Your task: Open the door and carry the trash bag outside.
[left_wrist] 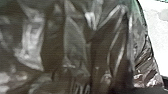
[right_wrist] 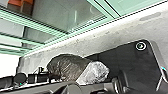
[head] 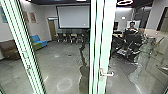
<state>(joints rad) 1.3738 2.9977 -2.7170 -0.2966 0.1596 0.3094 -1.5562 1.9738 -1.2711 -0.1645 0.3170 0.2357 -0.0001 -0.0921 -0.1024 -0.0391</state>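
A glass door with a pale green frame (head: 103,47) stands before me in the head view, its metal lever handle (head: 107,73) low on the frame. Black shiny plastic of the trash bag (left_wrist: 75,45) is very close to the left wrist camera. From the right wrist camera, the dark bag (right_wrist: 68,66) with a whitish translucent part lies beside the robot's own dark plate, near the left arm. Whether either gripper is open or shut cannot be made out.
Through the glass are a blue and green sofa (head: 38,41), a projection screen (head: 73,17), chairs, and a seated person (head: 131,28) at the right. Another slanting green frame post (head: 23,50) stands at the left.
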